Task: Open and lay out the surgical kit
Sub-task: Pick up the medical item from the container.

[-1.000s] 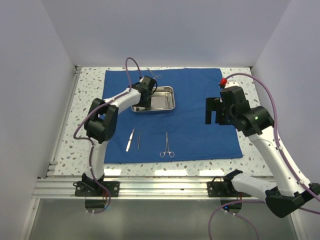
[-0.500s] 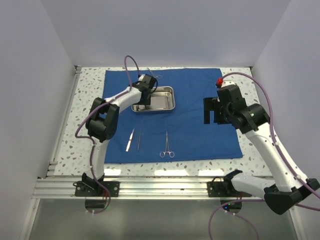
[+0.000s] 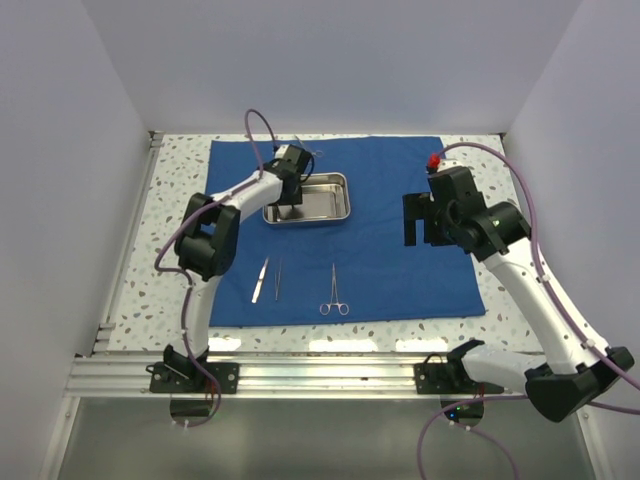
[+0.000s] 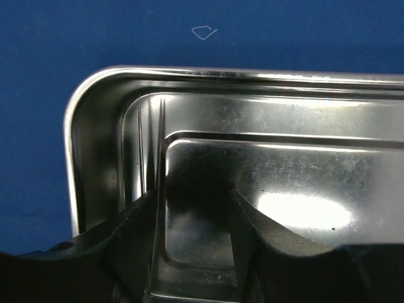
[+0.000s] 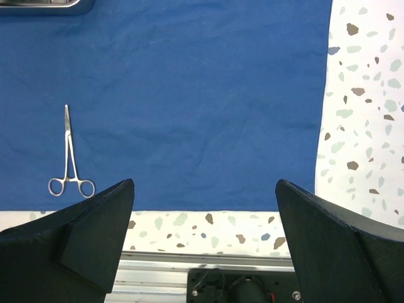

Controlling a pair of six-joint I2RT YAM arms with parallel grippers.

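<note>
The royal-blue cloth (image 3: 390,250) lies spread flat on the table. The steel tray (image 3: 325,200) stands on its back left part and holds thin tweezers at its left end. My left gripper (image 3: 288,205) hangs low over the tray's left end, fingers apart. In the left wrist view the left gripper (image 4: 192,196) has the thin tweezers between its fingers. A scalpel, tweezers (image 3: 262,280) and a ring-handled clamp (image 3: 335,292) lie on the cloth's front part. My right gripper (image 3: 420,220) is wide open and empty above the cloth's right part. The right wrist view shows the right gripper (image 5: 203,189) and the clamp (image 5: 71,165).
A thin silver piece (image 3: 308,151) lies on the cloth just behind the tray. A small thread loop (image 4: 204,31) lies beyond the tray's far rim. Speckled tabletop (image 5: 360,126) borders the cloth on the right and in front. A metal rail (image 3: 330,375) runs along the near edge.
My left gripper has shifted slightly toward the back at the tray's left end. My right arm has drifted a little to the left. The instruments have not moved.
</note>
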